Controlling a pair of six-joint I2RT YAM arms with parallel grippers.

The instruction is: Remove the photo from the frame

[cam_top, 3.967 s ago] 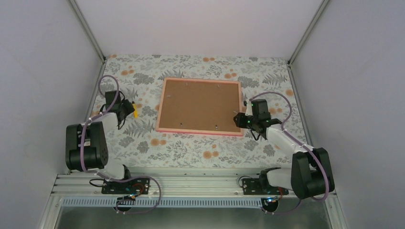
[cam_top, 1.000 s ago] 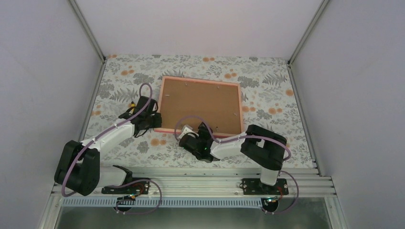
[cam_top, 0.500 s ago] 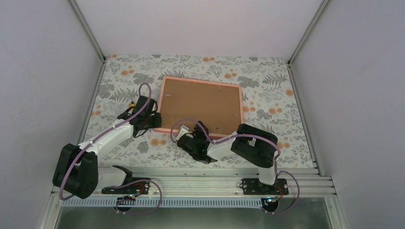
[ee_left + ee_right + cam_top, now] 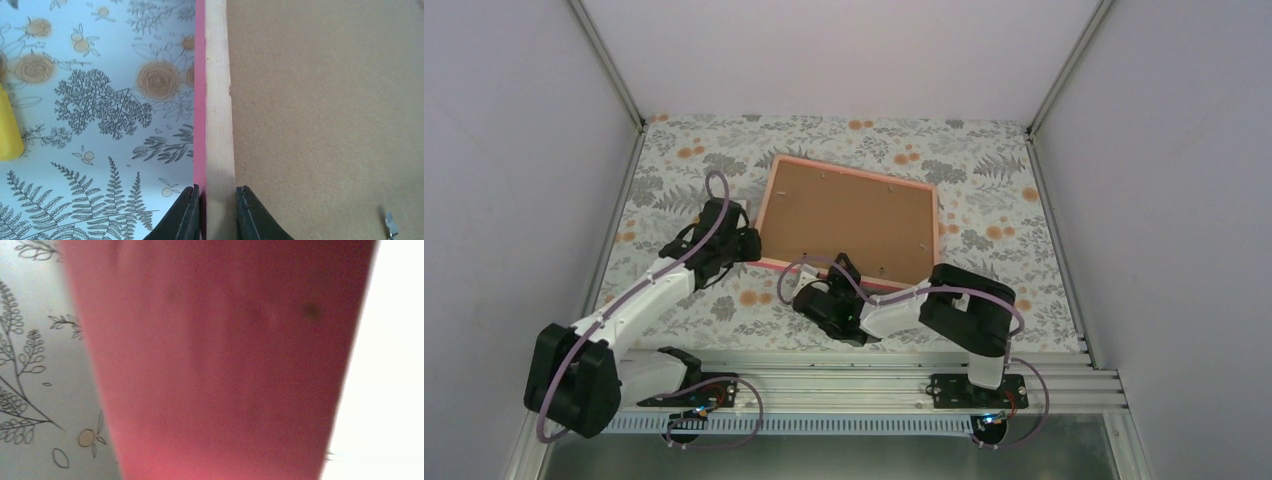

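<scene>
Frame (image 4: 849, 215) rotated, face down; left claw (image 4: 217, 200) clamps its rail; right claw (image 4: 843, 270) grip unclear.

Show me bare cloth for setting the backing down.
Free: cloth right of the frame, and the far strip by the back wall. Crowded: the frame's near edge, with left gripper and right gripper.

Top cam sits above and behind me, looking down at the whole tabletop (image 4: 684, 160). Both wrist cams sit super close to the frame (image 4: 218, 100), which all three share.
</scene>
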